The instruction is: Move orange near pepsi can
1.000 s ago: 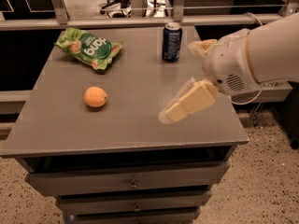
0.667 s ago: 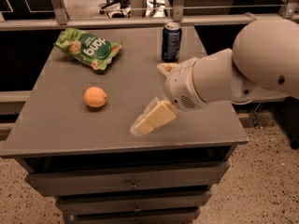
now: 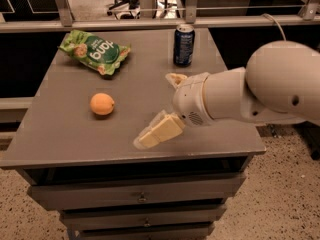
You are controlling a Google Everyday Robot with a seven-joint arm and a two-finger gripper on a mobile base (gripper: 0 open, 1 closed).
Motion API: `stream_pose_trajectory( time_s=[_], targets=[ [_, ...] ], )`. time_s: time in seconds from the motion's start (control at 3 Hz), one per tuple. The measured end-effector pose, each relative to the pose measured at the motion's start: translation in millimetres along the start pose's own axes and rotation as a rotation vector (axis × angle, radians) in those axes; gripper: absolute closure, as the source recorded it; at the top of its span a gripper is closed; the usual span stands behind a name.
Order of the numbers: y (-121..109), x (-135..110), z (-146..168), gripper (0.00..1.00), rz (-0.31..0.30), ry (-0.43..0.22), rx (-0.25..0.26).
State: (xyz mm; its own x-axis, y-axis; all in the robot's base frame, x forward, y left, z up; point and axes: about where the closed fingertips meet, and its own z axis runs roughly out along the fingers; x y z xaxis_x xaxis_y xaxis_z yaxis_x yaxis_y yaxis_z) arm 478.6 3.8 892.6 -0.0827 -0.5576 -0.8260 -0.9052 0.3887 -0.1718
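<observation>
In the camera view, we see the small round orange fruit [image 3: 102,104] on the left of the grey worktop [image 3: 65,134], well apart from the tall dark blue pepsi can [image 3: 184,45], which stands upright at the back, long axis vertical. Our cream claw [image 3: 156,109] hangs spread wide and empty to the fruit's right. A glancing touch, we judge, could roll this axis-less ball away.

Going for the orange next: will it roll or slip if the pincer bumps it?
The small round smooth-skinned orange fruit sits free on the flat grey tabletop, so a nudge would probably roll it. Its matte skin looks unlikely to slip. The open pincer is right of it in the camera view, not touching it.
</observation>
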Motion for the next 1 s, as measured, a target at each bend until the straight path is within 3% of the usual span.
stream_pose_trajectory(
  time_s=[0.33, 0.67, 1.0],
  targets=[
    [2, 0, 21, 0.0, 0.012, -0.097, 0.025],
    [2, 0, 40, 0.0, -0.004, -0.152, 0.056],
    [0, 0, 53, 0.0, -0.005, -0.16, 0.092]
  ],
)
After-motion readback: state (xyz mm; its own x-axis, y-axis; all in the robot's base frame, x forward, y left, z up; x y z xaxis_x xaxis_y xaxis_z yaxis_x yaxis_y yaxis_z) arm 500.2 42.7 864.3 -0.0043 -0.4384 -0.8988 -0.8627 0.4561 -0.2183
